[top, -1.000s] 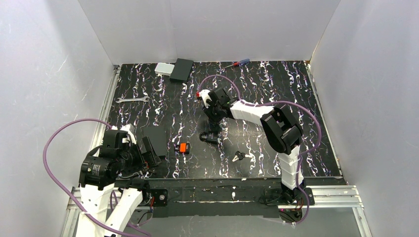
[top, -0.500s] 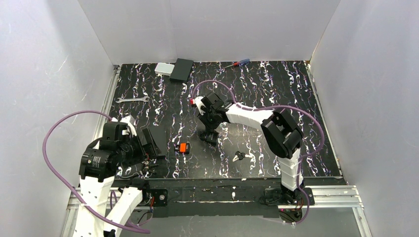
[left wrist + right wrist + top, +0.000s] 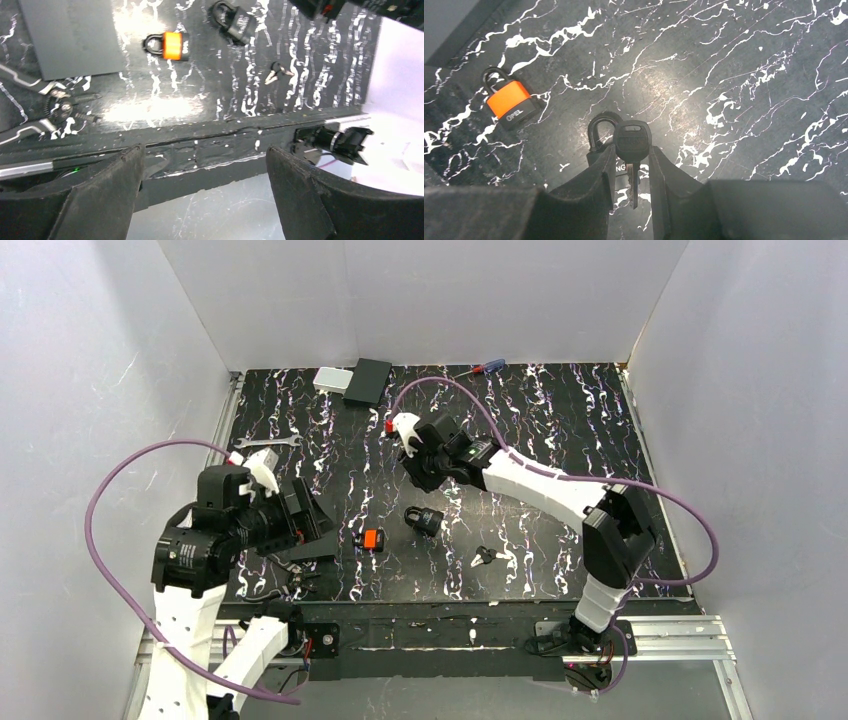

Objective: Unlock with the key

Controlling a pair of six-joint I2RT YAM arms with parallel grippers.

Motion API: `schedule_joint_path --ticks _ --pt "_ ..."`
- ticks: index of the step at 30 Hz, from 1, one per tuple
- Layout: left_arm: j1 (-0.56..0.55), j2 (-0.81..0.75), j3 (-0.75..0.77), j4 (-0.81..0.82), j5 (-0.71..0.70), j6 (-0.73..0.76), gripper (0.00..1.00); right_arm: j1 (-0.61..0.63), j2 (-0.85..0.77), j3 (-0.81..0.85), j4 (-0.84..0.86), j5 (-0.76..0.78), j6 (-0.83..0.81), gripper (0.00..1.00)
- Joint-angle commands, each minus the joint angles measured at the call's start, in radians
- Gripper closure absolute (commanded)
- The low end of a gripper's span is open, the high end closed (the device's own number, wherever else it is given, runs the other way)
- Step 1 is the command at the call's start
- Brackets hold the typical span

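My right gripper is shut on the key. Its dark head sits between the fingertips and its silvery blade points back toward the wrist. Below it the black padlock lies on the marbled mat, shackle up in the right wrist view. From above, the right gripper hovers just behind the black padlock, not touching it. A second small key lies nearer the front. My left gripper is open and empty above the table's front edge, at the left.
An orange-bodied padlock lies left of the black one. A dark flat slab and a sprung tool lie near the left arm. At the back are a wrench, a grey box, a black box and a screwdriver.
The right gripper has risen and drawn back from the black padlock, which stays on the mat. The left arm has lifted and moved toward the back.
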Motion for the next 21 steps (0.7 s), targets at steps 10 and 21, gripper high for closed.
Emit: schedule_joint_path --ticks 10,21 --pt "-0.004 0.151 0.186 0.132 0.4 -0.05 0.16 0.06 -0.347 -0.082 0.114 -0.18 0.077 0.81" --pt "-0.014 0.252 0.258 0.235 0.678 -0.178 0.31 0.127 -0.547 -0.114 0.201 -0.32 0.144 0.79"
